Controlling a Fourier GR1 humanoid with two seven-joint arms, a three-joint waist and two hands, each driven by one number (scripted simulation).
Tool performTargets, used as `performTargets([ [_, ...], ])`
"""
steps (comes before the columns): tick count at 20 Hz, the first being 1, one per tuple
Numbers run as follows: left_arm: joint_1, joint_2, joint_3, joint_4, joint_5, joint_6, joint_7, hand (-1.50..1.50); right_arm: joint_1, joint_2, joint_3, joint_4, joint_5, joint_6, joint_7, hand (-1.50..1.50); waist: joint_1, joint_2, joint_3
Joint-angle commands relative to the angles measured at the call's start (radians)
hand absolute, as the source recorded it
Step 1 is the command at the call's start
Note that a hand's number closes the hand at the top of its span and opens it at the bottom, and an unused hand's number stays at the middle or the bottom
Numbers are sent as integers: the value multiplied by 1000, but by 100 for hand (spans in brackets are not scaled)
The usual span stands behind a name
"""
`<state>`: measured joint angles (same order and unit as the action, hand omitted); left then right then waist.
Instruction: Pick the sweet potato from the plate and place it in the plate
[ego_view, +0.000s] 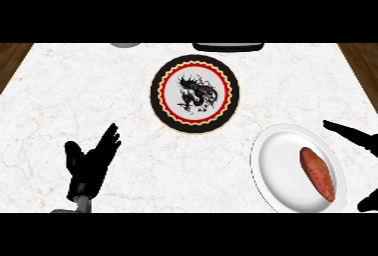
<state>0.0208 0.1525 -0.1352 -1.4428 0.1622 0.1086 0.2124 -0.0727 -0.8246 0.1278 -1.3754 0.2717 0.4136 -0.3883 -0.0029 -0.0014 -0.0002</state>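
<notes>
An orange-brown sweet potato (319, 173) lies lengthwise on the right half of a plain white plate (277, 165) at the lower right. A second plate (164, 87), black-rimmed with a red ring and a dark dragon drawing, sits in the middle of the counter with nothing on it. My right hand (356, 134) shows at the right edge, fingers straight and spread just beyond the white plate's rim, thumb (368, 202) lower down; it touches nothing. My left hand (90, 162) rests open at the lower left, fingers up.
The counter top (74, 100) is white marble with wooden edges at both far corners. At the far edge sit a dark flat object (228, 46) and a grey rounded thing (125, 44), both cut off.
</notes>
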Motion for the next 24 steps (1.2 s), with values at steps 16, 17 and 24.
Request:
performTargets([
  [16,-23,-39,62,51,-36,-59,-12,0,41,208,-65,6,355,-64,31,-150,1,1,0],
  [17,31,-51,39,9,-64,-40,-26,0,-54,213,-75,103,361,-15,10,-150,6,1,0],
  [24,17,-53,61,-39,-43,-61,53,0,41,256,-61,22,449,-21,13,-150,2,1,0],
])
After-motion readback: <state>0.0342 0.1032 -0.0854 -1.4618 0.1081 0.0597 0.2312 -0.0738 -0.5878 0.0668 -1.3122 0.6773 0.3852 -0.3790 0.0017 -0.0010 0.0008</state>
